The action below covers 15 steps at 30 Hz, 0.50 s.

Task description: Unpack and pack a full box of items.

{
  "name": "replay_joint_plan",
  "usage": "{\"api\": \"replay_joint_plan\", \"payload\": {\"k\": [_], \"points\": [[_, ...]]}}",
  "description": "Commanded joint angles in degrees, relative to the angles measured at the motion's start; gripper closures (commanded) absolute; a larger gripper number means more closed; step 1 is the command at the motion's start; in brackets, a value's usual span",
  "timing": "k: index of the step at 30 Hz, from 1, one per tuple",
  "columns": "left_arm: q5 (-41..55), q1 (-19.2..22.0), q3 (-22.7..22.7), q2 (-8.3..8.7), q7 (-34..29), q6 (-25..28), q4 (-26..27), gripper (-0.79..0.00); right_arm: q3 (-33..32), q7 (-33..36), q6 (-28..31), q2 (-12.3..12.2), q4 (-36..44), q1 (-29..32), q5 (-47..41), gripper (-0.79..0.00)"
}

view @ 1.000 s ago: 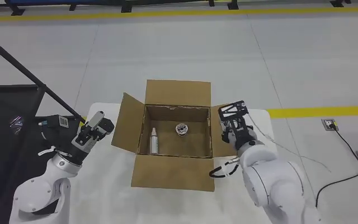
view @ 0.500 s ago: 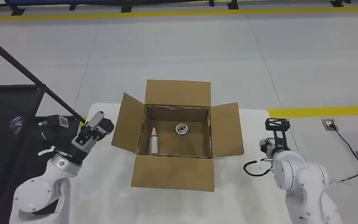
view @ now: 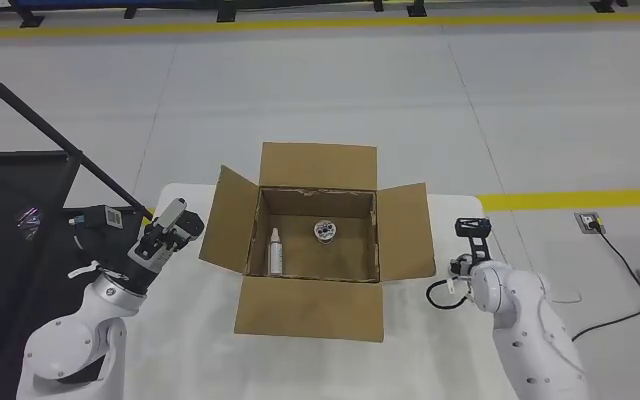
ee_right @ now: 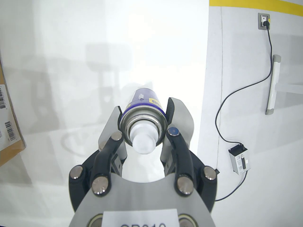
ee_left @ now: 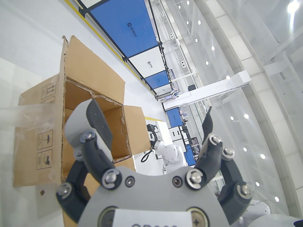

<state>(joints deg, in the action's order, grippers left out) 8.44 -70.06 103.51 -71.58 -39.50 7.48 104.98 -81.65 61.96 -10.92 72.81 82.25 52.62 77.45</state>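
You've got the right gripper (ee_right: 144, 110) clamped on a tilted spray can (ee_right: 144, 99), hanging just outside the cardboard box's (view: 310, 308) right flap.

Round item (view: 325, 230) in box (view: 318, 165) too small to identify; spray can (ee_right: 142, 116) base hidden.

A white table (view: 405, 340) takes up the lower middle of the top view, on a pale grey floor (view: 300, 90). An upper yellow line (view: 300, 22) crosses the floor along the top edge. A right yellow line (view: 560, 199) comes in from the right edge at mid height. Just below it a floor socket (view: 589, 222) holds a plug, and its black cable (view: 622, 258) trails toward the lower right. A black pole (view: 60, 137) slants down from the upper left, above a black cloth (view: 30, 200) at the left edge. In the right wrist view the cable reaches a small grey box (ee_right: 238, 158) on the floor, near a white bar (ee_right: 274, 85).
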Motion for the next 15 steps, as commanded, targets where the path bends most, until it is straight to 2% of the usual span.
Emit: {"api": "replay_joint_plan", "payload": {"k": [1, 2, 3, 4, 5, 6, 7, 12, 15], "points": [[0.0, 0.0, 0.0, 0.0, 0.0, 0.0, 0.0, -0.785, 0.05, -0.39, 0.19, 0.06, -1.35, -0.59, -0.65, -0.194], [0.0, 0.0, 0.0, 0.0, 0.0, 0.0, 0.0, -0.785, 0.0, -0.75, 0.28, 0.08, -1.9, -0.81, -0.87, -0.256], [0.0, 0.0, 0.0, 0.0, 0.0, 0.0, 0.0, -0.785, 0.0, -0.89, 0.34, 0.09, -2.33, -0.96, -1.06, -0.354], [0.0, 0.0, 0.0, 0.0, 0.0, 0.0, 0.0, -0.785, 0.0, -1.02, 0.4, 0.11, -2.61, -1.09, -1.26, -0.354], [0.0, 0.0, 0.0, 0.0, 0.0, 0.0, 0.0, -0.785, -0.03, -1.1, 0.42, 0.11, -2.84, -1.18, -1.43, -0.428], [0.0, 0.0, 0.0, 0.0, 0.0, 0.0, 0.0, -0.785, -0.07, -1.18, 0.45, 0.12, -2.97, -1.25, -1.59, -0.656], [0.0, 0.0, 0.0, 0.0, 0.0, 0.0, 0.0, -0.785, -0.32, -1.73, 0.02, 0.13, -2.95, -1.27, -1.88, -0.779], [0.0, 0.0, 0.0, 0.0, 0.0, 0.0, 0.0, -0.785, -1.09, -2.88, -2.19, 0.08, -0.04, -0.73, -1.34, -0.785], [0.0, 0.0, 0.0, 0.0, 0.0, 0.0, 0.0, -0.785, -2.03, -4.61, -6.73, 0.09, 6.21, 0.92, 0.36, -0.785]]}}
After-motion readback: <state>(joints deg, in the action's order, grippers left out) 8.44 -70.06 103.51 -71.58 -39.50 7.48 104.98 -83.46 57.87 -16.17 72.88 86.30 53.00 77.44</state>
